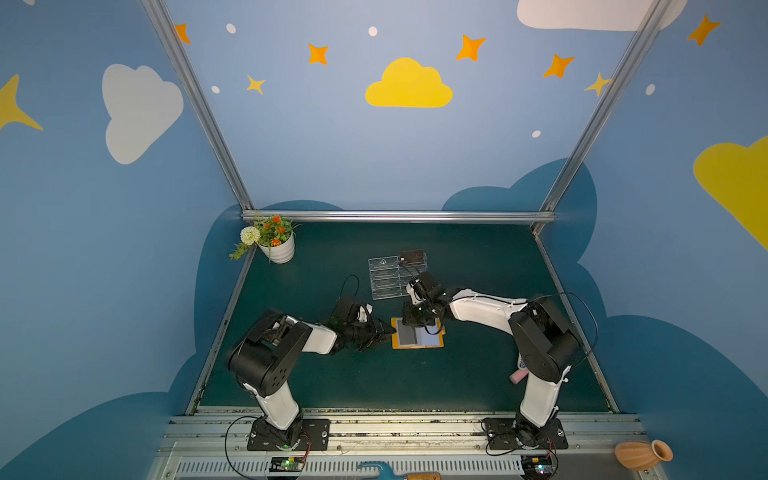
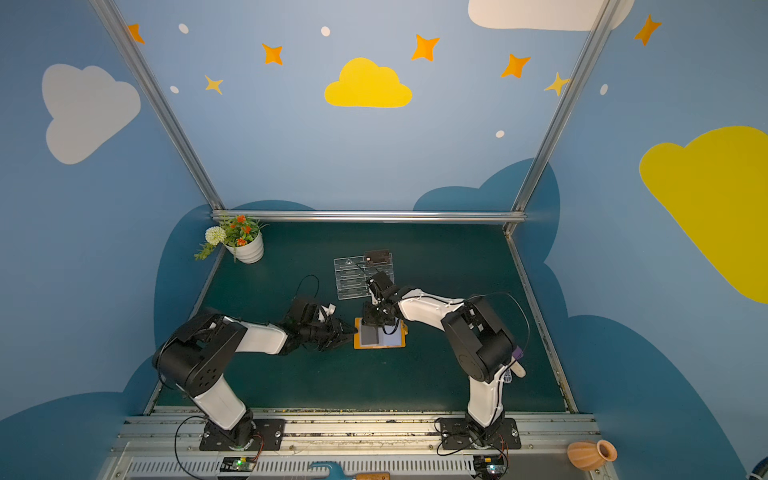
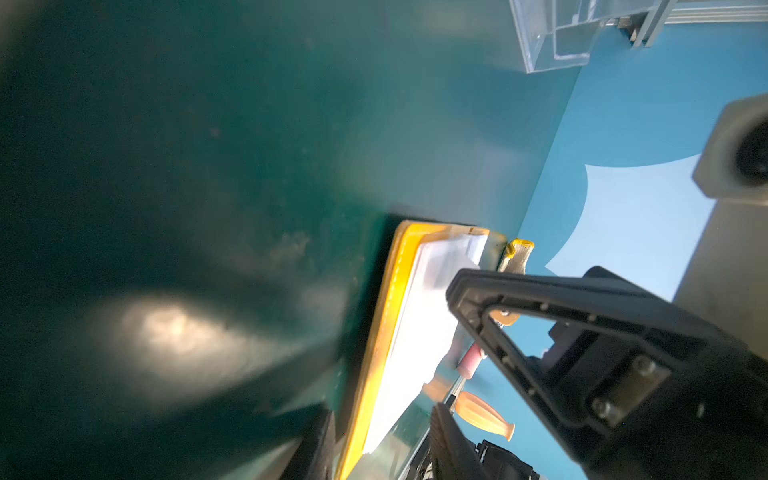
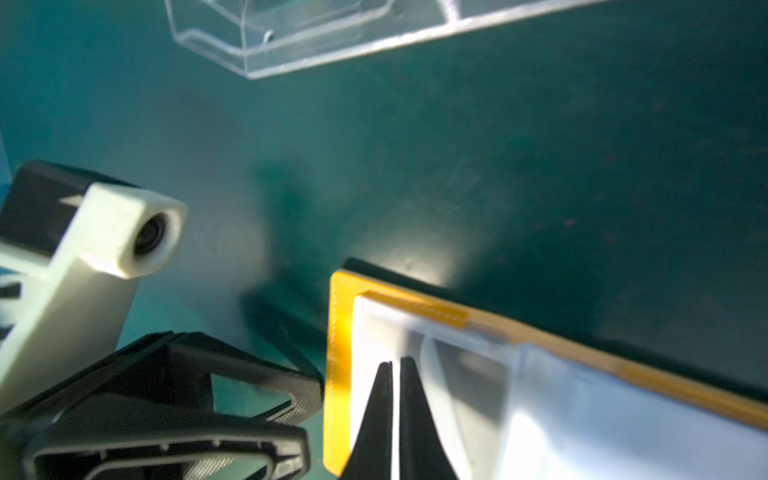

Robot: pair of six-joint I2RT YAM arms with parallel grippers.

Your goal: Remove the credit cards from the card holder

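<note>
Two pincers tend the card holder (image 1: 415, 345), open flat on the counter (image 1: 374, 382): left pincer (image 1: 384, 336), jaws apart, at its edge, likely steadying; right pincer (image 4: 397, 362), tips together, on the sleeve (image 4: 457, 386) housing a dark card (image 1: 407, 336); one credit card (image 1: 411, 256) sits atop the acrylic stand (image 1: 384, 278)

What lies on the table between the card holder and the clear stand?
Only bare green mat lies between card holder and clear stand, seen in the right wrist view. In both top views the right hand partly hides it.
</note>
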